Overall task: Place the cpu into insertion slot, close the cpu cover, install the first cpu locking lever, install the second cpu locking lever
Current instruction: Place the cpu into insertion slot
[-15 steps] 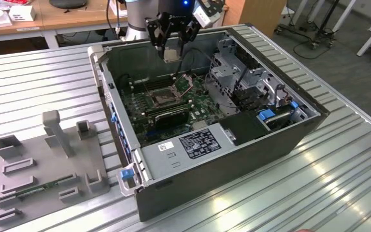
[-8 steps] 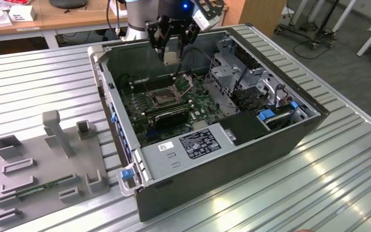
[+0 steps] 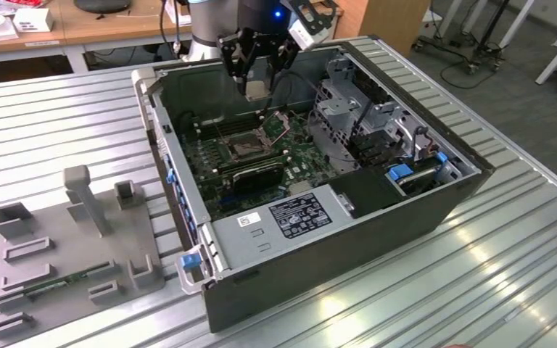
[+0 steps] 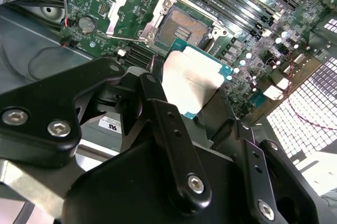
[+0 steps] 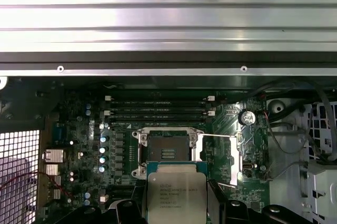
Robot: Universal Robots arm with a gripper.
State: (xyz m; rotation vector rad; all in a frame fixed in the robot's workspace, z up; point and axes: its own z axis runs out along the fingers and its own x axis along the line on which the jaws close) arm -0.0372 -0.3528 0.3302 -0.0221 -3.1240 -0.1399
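Fingers hold cpu, seemingly clear above open insertion slot.

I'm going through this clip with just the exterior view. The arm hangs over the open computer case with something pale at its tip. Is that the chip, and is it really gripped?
Observer: Yes. In the second wrist view the fingers clamp the chip by two opposite edges, its silvery face toward the camera.
Reviewer: Is its landing spot free?
Observer: In the first wrist view the socket is empty and its dark centre is bare.
Reviewer: Anything lying over it?
Observer: No. In the second wrist view the cover is swung open off the socket, to one side of it.
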